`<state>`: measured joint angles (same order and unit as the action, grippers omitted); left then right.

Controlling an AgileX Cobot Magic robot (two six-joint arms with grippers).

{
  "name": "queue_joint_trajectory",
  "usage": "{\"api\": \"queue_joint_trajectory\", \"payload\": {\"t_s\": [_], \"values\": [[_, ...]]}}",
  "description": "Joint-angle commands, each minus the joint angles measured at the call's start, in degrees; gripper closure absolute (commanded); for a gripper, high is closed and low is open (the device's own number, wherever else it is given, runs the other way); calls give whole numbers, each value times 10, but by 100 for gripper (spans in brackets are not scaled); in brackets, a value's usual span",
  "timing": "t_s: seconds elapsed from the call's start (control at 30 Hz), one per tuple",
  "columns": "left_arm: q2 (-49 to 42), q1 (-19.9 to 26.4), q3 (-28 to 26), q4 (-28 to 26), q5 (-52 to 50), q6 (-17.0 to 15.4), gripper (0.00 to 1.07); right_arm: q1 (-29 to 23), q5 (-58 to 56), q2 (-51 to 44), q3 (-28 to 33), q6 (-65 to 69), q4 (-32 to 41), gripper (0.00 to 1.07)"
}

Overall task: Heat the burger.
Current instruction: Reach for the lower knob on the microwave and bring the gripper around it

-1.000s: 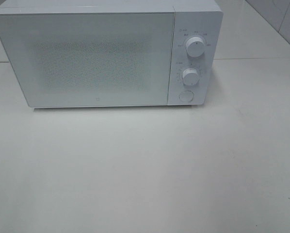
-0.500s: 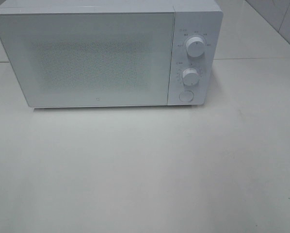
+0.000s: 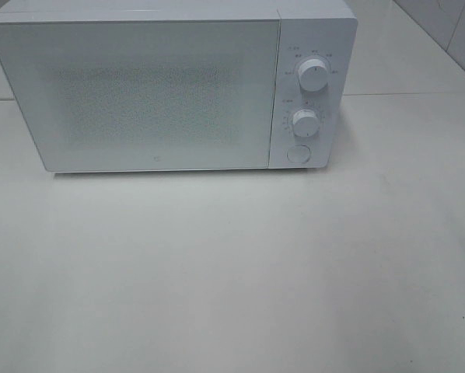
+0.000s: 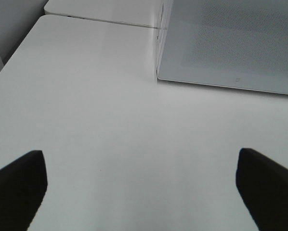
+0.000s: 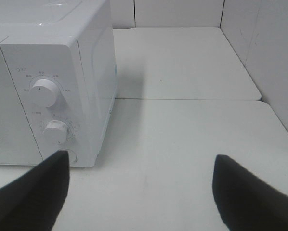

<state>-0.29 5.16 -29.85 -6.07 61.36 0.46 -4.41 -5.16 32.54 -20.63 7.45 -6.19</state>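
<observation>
Your left gripper [image 4: 140, 161] hangs spread wide over the bare table [image 3: 232, 272], empty and touching nothing. Your right gripper [image 5: 141, 161] is open less wide and empty, facing the microwave [image 3: 139, 93] near its lower knob [image 5: 56, 131] and round button [image 3: 297, 153]. The door [image 3: 147, 47] is shut. The burger shows in no view; whether it sits behind that door you cannot tell. You're likely at the controls step, so line the right gripper up squarely before pressing or turning.

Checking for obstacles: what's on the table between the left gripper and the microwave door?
Nothing: in the left wrist view, only bare white table stretches from the open left gripper to the closed microwave door.
</observation>
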Motion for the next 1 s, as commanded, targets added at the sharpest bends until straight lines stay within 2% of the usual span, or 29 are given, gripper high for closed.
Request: {"api": "queue_joint_trajectory", "payload": {"t_s": [0.03, 0.33, 0.47, 0.6, 0.73, 0.87, 1.0], "values": [[-11, 1, 2, -1, -1, -5, 6, 1, 37, 17, 2, 2, 4, 31], [-11, 1, 2, -1, -1, -5, 6, 1, 147, 124, 6, -1, 1, 31], [-11, 1, 2, -1, -1, -5, 6, 1, 249, 195, 6, -3, 2, 31], [-11, 1, 2, -1, -1, -5, 6, 1, 302, 232, 6, -15, 7, 31], [-11, 1, 2, -1, -1, -5, 6, 1, 386, 303, 6, -81, 46, 31], [-11, 1, 2, -1, -1, -5, 6, 1, 429, 335, 6, -125, 80, 31], [-11, 1, 2, -1, -1, -5, 6, -29, 485, 382, 6, -171, 132, 31]]}}
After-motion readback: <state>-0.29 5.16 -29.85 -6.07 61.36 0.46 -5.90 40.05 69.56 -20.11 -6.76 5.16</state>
